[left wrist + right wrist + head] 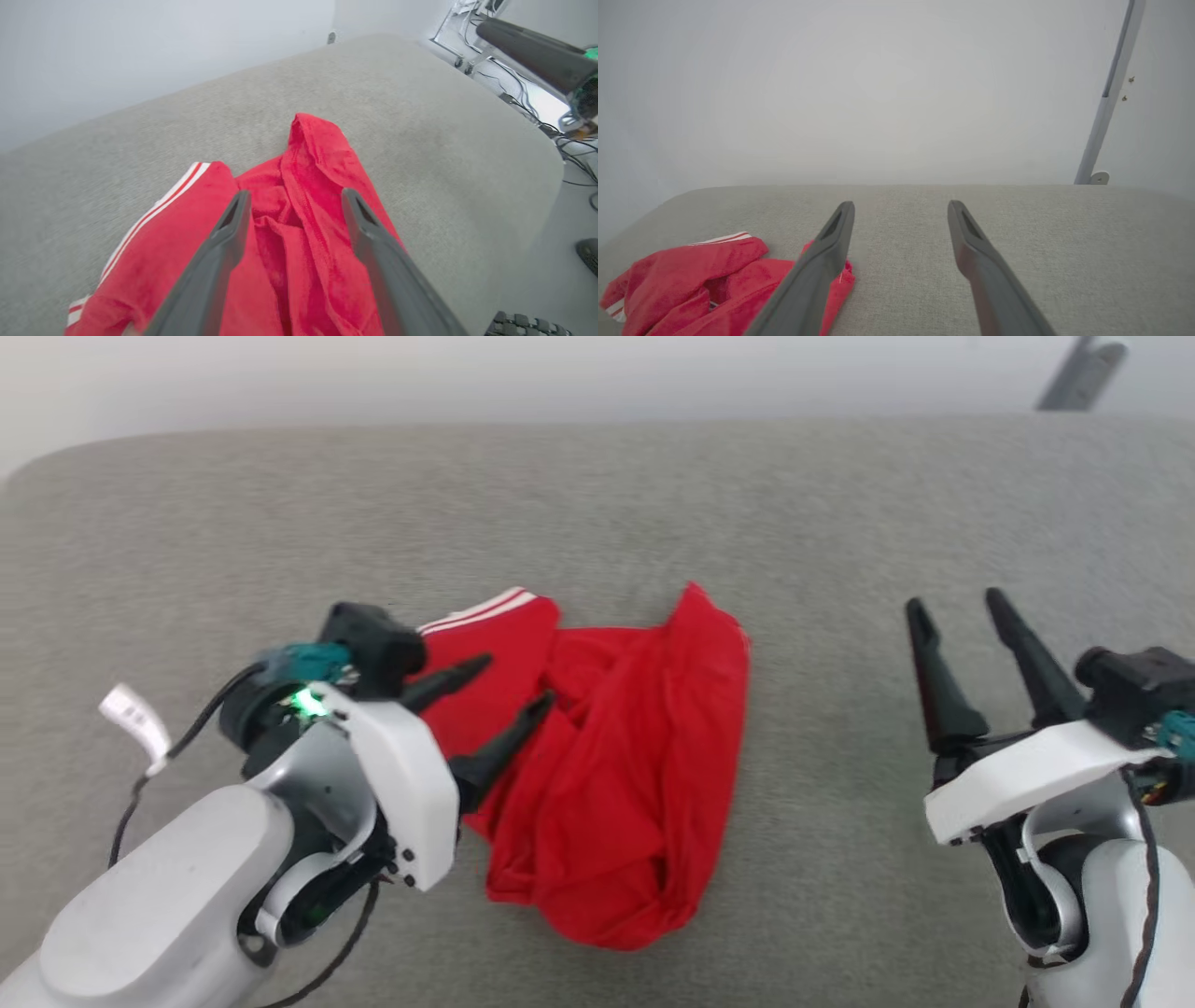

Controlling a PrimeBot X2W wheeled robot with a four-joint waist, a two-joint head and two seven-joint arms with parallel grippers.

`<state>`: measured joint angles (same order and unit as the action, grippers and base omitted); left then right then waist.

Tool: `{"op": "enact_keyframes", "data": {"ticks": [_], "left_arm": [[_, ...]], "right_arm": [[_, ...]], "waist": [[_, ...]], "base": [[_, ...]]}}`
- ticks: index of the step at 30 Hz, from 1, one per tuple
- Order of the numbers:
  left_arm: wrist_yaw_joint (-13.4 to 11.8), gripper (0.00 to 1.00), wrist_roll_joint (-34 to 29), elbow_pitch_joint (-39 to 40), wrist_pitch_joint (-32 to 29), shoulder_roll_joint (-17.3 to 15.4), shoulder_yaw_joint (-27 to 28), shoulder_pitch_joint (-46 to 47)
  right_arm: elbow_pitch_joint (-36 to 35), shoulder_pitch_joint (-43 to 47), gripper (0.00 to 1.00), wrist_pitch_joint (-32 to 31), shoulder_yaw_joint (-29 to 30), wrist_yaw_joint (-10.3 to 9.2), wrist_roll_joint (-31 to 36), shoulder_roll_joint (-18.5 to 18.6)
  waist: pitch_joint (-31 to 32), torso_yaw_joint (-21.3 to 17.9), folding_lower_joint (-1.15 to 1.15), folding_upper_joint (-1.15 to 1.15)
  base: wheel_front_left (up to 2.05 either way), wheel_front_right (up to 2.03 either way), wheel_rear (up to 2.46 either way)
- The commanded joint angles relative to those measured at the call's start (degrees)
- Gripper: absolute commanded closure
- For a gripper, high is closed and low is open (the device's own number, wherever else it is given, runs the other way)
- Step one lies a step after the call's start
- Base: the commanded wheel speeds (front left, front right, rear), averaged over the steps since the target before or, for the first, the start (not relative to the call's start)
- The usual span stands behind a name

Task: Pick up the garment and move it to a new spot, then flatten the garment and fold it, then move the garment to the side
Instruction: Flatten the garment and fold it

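Note:
The garment [607, 756], red with a white-striped trim at its far left corner, lies crumpled in a heap on the grey cushioned surface [597, 504]. My left gripper [515, 679] hangs just above the heap's left part, open, with nothing between its fingers. In the left wrist view the garment [299, 224] lies below the spread left gripper [294, 198]. My right gripper [954, 602] stands open to the right, well apart from the cloth. In the right wrist view the garment [705, 280] sits at the lower left, beside the empty right gripper [901, 207].
The grey cushioned surface stretches wide around the heap, with bare room to the right and behind. A pale wall rises behind it. A grey metal rail [1111, 88] leans at the far right. Cables [551, 121] lie on the floor past the surface's edge.

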<state>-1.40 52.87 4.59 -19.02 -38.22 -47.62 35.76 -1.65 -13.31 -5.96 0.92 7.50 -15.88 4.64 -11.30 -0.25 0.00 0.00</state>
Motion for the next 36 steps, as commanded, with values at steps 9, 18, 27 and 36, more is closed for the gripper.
{"op": "enact_keyframes", "data": {"ticks": [9,18,27,36], "left_arm": [[-5.0,0.00,-6.1,-4.8,17.2,-1.2,4.6,-6.4],[-9.0,0.00,-6.4,-8.4,28.9,-0.7,8.6,-12.3],[-11.6,0.00,-6.7,-9.5,33.9,1.5,13.2,-18.5],[-10.8,0.00,-10.1,-9.0,34.3,6.3,20.1,-23.9]], "right_arm": [[1.0,-1.5,0.00,-3.4,-3.8,-0.02,-1.4,3.1],[3.3,-3.5,0.00,-5.8,-7.4,-0.02,-2.5,5.8],[8.5,-7.3,0.00,-12.4,-9.3,-0.02,-3.5,10.2],[18.2,-11.9,0.00,-25.3,-11.7,-0.03,-5.5,16.6]], "waist": [[1.7,8.2,0.00,0.00],[1.4,12.3,0.00,0.00],[1.2,15.9,0.00,0.00],[0.1,19.4,0.00,0.00]], "base": [[0.00,0.00,0.00],[0.00,0.00,0.00],[0.00,0.00,0.00],[0.00,0.00,0.00]]}}
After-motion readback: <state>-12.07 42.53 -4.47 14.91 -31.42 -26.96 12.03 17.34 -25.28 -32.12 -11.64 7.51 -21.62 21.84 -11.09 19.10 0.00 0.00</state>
